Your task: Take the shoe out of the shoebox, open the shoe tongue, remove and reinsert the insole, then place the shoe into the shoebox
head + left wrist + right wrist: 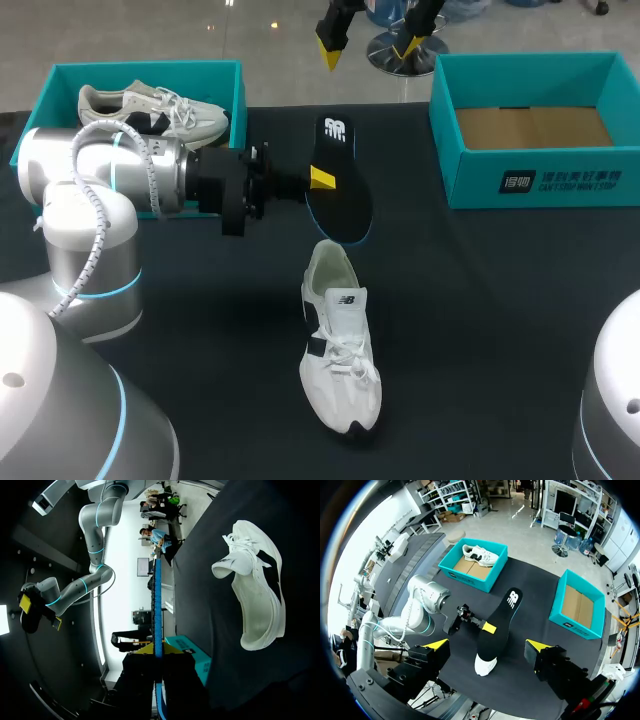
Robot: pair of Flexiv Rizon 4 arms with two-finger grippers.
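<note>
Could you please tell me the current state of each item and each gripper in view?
insole: out of the shoe, held by the left gripper.
left gripper: shut on the insole.
right gripper: open, holding nothing.
shoe: upright on the table, outside both boxes.
left shoebox: open, second shoe inside.
right shoebox: open, empty.

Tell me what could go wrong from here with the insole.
1. The left gripper pinches the insole at one side edge only, so it could twist or slip out.
2. The shoe lies loose on the table and the right gripper hangs open well clear of it, so pushing the insole in may shove the shoe away.
</note>
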